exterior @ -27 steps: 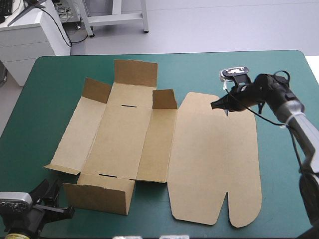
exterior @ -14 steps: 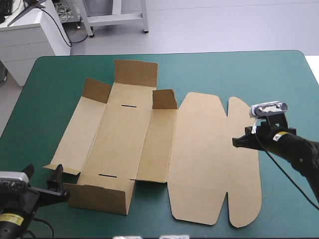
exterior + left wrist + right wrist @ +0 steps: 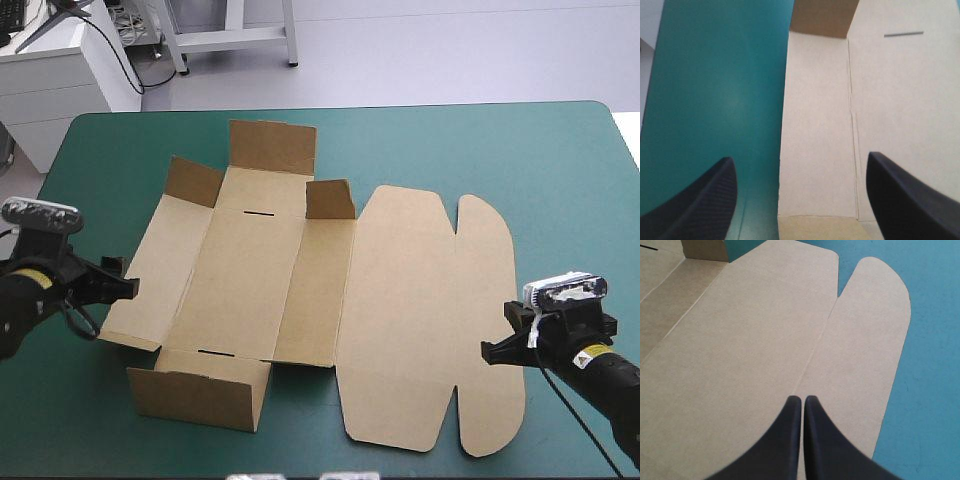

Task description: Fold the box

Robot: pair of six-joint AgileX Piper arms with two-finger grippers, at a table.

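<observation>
The brown box (image 3: 300, 290) lies mostly flat in the middle of the table, its lid panel (image 3: 430, 320) spread to the right and short flaps raised at the far end and at the near left corner. At the box's left edge my left gripper (image 3: 122, 282) stands open, its fingers (image 3: 700, 205) wide apart over the left side panel (image 3: 815, 125) and the teal-green cover. My right gripper (image 3: 488, 351) is shut, its fingers (image 3: 802, 440) meeting in a point above the lid's right border, just short of the rounded tuck flap (image 3: 870, 330).
Bare teal-green cover (image 3: 560, 180) surrounds the box on the right, far and left sides. A raised front wall (image 3: 200, 390) stands at the near left corner of the box. A white cabinet (image 3: 50, 70) sits beyond the table's far left corner.
My right gripper has drawn back from the lid's far right part toward the near right edge. My left gripper has moved from the near left corner up to the box's left side.
</observation>
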